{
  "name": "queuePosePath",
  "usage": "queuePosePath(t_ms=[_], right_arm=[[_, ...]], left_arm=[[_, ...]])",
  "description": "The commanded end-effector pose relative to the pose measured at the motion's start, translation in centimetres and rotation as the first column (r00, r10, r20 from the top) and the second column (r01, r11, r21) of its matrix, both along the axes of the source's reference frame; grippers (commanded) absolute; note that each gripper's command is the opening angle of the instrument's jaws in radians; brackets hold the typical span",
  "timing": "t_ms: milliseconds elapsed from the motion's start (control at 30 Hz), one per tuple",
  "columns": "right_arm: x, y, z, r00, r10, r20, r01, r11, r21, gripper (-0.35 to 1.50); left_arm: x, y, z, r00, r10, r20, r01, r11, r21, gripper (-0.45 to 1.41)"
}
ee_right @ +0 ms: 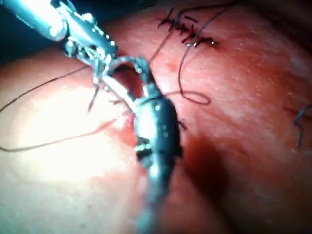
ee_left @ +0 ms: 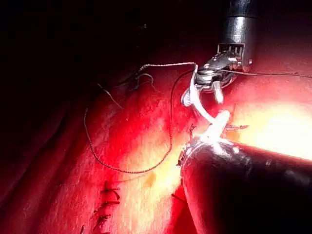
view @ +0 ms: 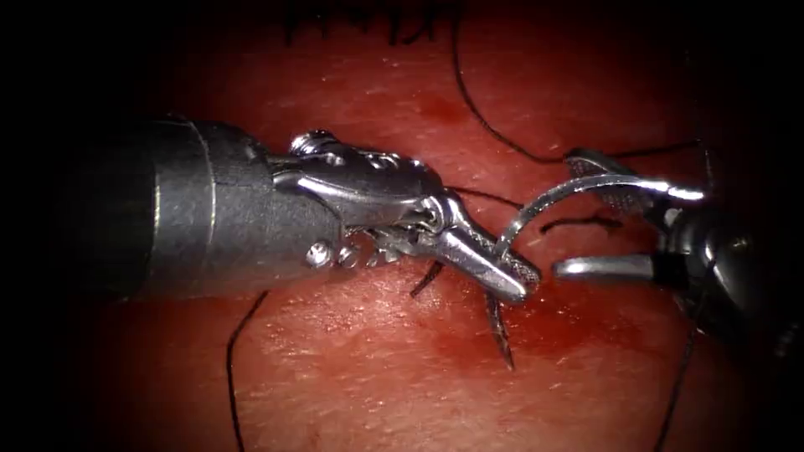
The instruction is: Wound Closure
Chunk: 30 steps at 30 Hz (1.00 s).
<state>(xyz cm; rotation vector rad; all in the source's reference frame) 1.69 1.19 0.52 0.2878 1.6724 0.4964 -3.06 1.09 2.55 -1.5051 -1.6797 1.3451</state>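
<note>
My left tool [view: 512,272] comes in from the left, its jaws shut partway along the curved needle [view: 559,194], with the pointed end sticking out below them. The needle arcs up and to the right above the tissue [view: 360,360], not in it. Its other end lies along the upper jaw of my right tool [view: 566,214], whose jaws stand wide open around it. Dark thread [view: 490,125] runs from the top down to the right tool. In the left wrist view the needle [ee_left: 199,105] bridges the left tool [ee_left: 218,127] and the right tool [ee_left: 207,80]. In the right wrist view the needle [ee_right: 117,90] sits between both tools.
Short cut thread ends [view: 501,331] stick up from the tissue on either side of the left jaws. A row of finished stitches [view: 360,25] lies at the top edge. A loose thread [view: 230,368] trails at lower left, and red fluid [view: 553,322] wets the tissue near the jaws.
</note>
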Motion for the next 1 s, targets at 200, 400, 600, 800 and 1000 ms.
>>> queuePosePath(t_ms=[200, 400, 600, 800, 1000], right_arm=[[0.15, 0.0, 0.02, 0.998, -0.013, -0.058, 0.013, 1.0, -0.002, 1.06], [0.12, 0.07, -0.03, 0.995, -0.004, -0.104, 0.005, 1.0, 0.007, 0.94], [0.11, 0.19, -0.09, 0.992, 0.017, -0.124, -0.015, 1.0, 0.017, 0.74], [0.12, 0.2, -0.08, 0.993, 0.024, -0.114, -0.026, 1.0, -0.017, -0.35], [0.05, 0.18, -0.07, 0.997, 0.042, -0.063, -0.048, 0.995, -0.083, -0.35]], left_arm=[[-0.07, 0.01, 0.05, 0.998, 0.027, 0.049, -0.029, 0.999, 0.037, -0.45], [-0.05, -0.03, 0.03, 0.997, 0.05, 0.06, -0.053, 0.998, 0.042, -0.45], [-0.05, -0.03, 0.03, 0.997, 0.059, 0.059, -0.062, 0.997, 0.052, -0.45], [-0.04, -0.05, 0.02, 0.996, 0.068, 0.059, -0.072, 0.996, 0.061, -0.45], [-0.03, -0.02, -0.01, 0.995, 0.078, 0.061, -0.083, 0.994, 0.073, -0.45]])
